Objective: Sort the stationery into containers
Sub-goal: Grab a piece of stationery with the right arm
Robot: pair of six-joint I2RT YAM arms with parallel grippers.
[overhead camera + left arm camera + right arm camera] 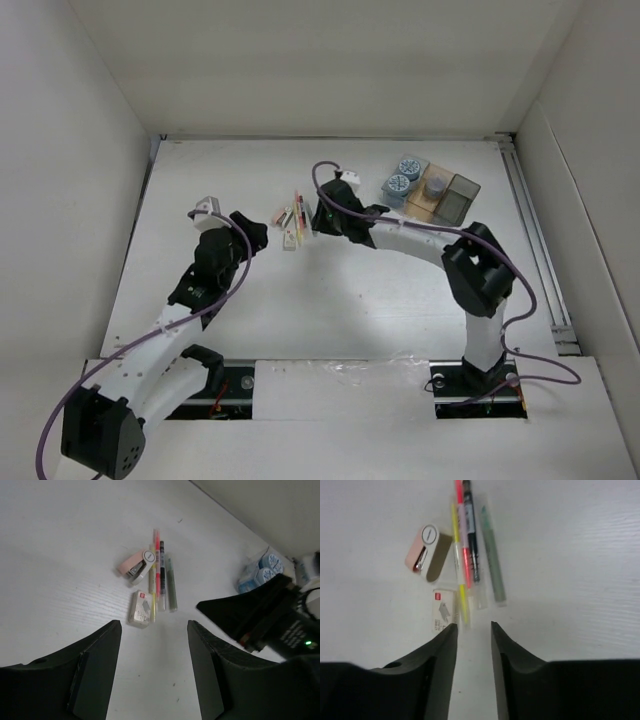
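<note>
The stationery lies in a small pile mid-table (pixel 293 220): a yellow stick (pixel 460 580), a pink-red stick (pixel 465 555), a dark pen (pixel 471 535), a slim grey-green stick (pixel 492 560), a pink stapler (pixel 427 552) and a small pale box (pixel 443 611). My right gripper (pixel 473 626) is open and empty, just short of the sticks' near ends. My left gripper (pixel 154 625) is open and empty, a little short of the pale box (pixel 141 608). The compartment tray (pixel 447 205) at the back right holds two blue-grey discs (pixel 403 175) and a small grey item (pixel 434 187).
My right gripper (pixel 318 220) is to the right of the pile and my left gripper (pixel 255 235) to its left, facing each other. The right gripper's body (pixel 250 615) fills the right of the left wrist view. White walls enclose the table.
</note>
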